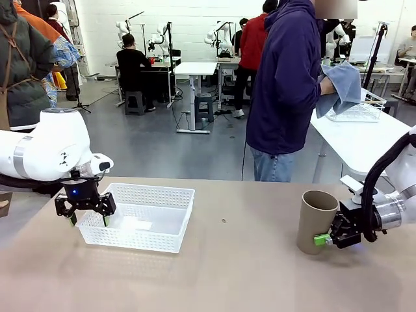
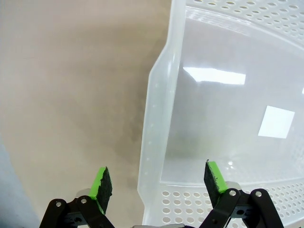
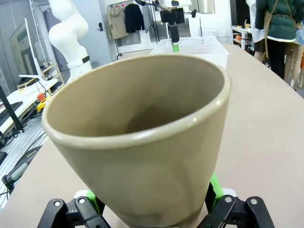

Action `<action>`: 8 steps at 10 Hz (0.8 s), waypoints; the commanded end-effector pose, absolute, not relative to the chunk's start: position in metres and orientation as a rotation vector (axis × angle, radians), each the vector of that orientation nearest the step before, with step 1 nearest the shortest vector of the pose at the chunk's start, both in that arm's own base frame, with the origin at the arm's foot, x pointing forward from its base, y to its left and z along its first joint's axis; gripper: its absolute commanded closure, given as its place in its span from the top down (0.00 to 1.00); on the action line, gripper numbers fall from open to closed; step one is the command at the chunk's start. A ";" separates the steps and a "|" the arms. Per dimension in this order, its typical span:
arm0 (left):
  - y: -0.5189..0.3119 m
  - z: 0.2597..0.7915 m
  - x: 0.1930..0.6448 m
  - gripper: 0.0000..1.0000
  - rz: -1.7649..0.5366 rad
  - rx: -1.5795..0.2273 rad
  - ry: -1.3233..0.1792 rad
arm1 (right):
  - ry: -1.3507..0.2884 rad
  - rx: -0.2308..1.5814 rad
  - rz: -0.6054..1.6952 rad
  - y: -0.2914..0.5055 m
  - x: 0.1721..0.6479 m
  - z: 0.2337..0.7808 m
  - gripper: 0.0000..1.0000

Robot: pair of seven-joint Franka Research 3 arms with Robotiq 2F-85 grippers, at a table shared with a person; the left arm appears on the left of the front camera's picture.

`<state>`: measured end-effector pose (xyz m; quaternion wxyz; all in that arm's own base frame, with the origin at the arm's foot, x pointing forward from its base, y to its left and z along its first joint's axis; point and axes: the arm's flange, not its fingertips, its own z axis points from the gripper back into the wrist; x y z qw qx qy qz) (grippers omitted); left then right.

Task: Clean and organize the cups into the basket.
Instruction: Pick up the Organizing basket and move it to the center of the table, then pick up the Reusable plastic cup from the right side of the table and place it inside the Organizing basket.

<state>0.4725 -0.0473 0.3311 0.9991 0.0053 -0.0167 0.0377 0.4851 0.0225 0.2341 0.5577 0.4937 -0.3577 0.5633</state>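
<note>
A tan cup (image 1: 317, 221) stands upright on the table at the right. My right gripper (image 1: 323, 239) reaches it from the side, jaws wide, one green pad on each side of its lower body. In the right wrist view the cup (image 3: 142, 142) lies between the fingers of the right gripper (image 3: 153, 199), its empty mouth toward the camera. The white lattice basket (image 1: 140, 244) sits empty at the left. My left gripper (image 1: 88, 220) hangs open over its near-left corner. In the left wrist view the basket wall (image 2: 152, 118) runs between the fingers of the left gripper (image 2: 158, 176).
A person (image 1: 286, 84) stands beyond the table's far edge, hands working a blue cloth (image 1: 341, 88). A wire basket (image 1: 357, 110) rests on a white table behind. Bare tabletop (image 1: 240, 260) lies between the white basket and the cup.
</note>
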 end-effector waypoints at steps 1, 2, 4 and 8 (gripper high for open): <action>-0.045 0.336 0.469 1.00 0.052 -0.013 -0.030 | -0.872 1.182 1.350 0.031 0.489 0.230 1.00; -0.045 0.336 0.468 1.00 0.049 -0.018 -0.031 | -0.870 1.183 1.358 0.033 0.490 0.228 1.00; -0.045 0.338 0.470 0.64 0.030 -0.046 -0.025 | -0.870 1.185 1.386 0.032 0.489 0.228 0.44; -0.044 0.338 0.468 0.00 0.024 -0.038 -0.006 | -0.867 1.184 1.378 0.029 0.489 0.227 0.00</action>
